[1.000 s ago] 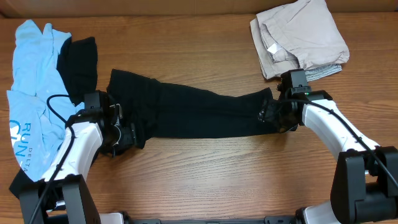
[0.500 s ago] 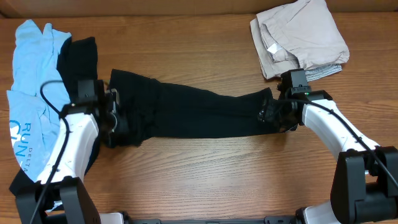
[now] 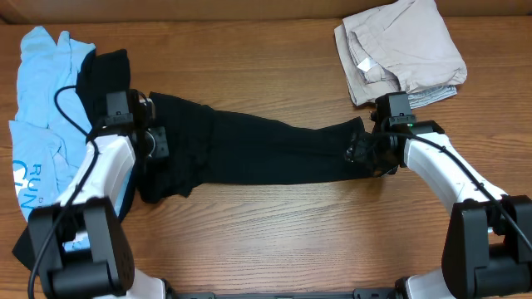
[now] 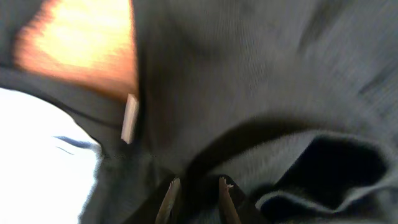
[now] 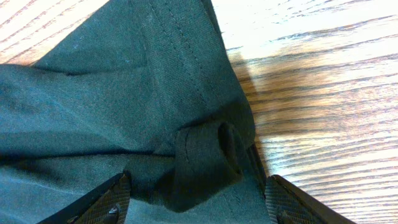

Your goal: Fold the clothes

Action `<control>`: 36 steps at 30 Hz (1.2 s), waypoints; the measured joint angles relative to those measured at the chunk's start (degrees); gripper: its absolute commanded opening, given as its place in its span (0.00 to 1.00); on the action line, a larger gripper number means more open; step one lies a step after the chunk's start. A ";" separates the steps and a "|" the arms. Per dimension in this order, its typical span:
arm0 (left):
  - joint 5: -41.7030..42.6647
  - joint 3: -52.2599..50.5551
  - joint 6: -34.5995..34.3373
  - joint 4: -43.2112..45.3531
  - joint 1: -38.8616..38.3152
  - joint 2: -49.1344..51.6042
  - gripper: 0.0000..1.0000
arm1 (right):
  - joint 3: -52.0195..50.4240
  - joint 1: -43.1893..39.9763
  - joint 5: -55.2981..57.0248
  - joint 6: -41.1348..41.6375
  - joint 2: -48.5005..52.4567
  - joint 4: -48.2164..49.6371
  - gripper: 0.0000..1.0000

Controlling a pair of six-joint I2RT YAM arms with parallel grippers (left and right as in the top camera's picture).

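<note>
Black garment [image 3: 266,149] laid out long mid-frame, fold unfinished. Left pincer [image 4: 198,184] narrow, part open over its left end; right pincer [image 5: 198,186] wide, straddling right hem. Blue shirt [image 3: 37,87] pending.

long garment [image 3: 266,149] across table [image 3: 274,224] | printed T-shirt [image 3: 37,91] left | folded pile [image 3: 403,50] behind right

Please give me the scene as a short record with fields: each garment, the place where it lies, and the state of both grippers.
black garment: stretched left to right across the middle of the table, not folded
light blue T-shirt: crumpled at the far left, partly under the left arm
beige pieces: piled at the back right
left gripper: part open, empty, above the black garment's left end
right gripper: open, jaws wide on either side of a bunch of fabric at the black garment's right end
</note>
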 measured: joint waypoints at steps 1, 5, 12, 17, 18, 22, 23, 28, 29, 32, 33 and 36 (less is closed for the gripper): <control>0.66 -0.02 0.00 -0.96 0.00 0.79 0.27 | 0.00 0.00 0.00 0.00 0.00 -0.02 0.73; 2.82 0.22 0.13 -4.04 0.00 1.11 0.43 | 0.00 0.00 0.00 0.00 0.00 -0.02 0.73; 3.82 2.95 0.83 -7.13 0.00 0.22 0.61 | 0.00 0.00 0.00 -0.02 0.00 0.04 0.73; 3.72 6.16 1.03 -9.81 0.00 -0.13 0.63 | 0.00 0.00 0.00 -0.02 0.00 0.00 0.73; 3.41 6.32 1.03 -10.21 -0.02 -0.15 0.63 | 0.00 -0.02 0.00 -0.02 0.00 0.02 0.73; 2.25 6.34 1.01 -11.08 0.00 -0.13 0.63 | 0.00 0.00 0.02 -0.04 0.00 0.02 0.73; 2.08 6.34 1.03 -11.10 0.00 -0.13 0.63 | 0.00 0.00 0.00 -0.02 0.00 0.02 0.73; 1.81 6.34 0.59 -12.57 0.00 1.31 0.54 | 0.00 0.00 0.00 0.00 0.00 -0.15 0.73; 1.81 6.34 0.33 -12.81 0.00 1.90 0.52 | 0.00 0.00 0.00 -0.02 0.00 -0.20 0.73; 1.68 6.34 -0.59 -13.20 0.02 3.89 0.46 | 0.00 0.00 0.00 -0.02 0.00 -0.42 0.73; 1.66 6.34 -0.72 -13.22 0.04 4.24 0.44 | 0.00 0.00 0.00 -0.04 0.00 -0.39 0.73; 1.60 6.34 -1.46 -13.18 0.15 5.20 0.34 | 0.00 0.00 0.00 -0.02 0.00 -0.42 0.73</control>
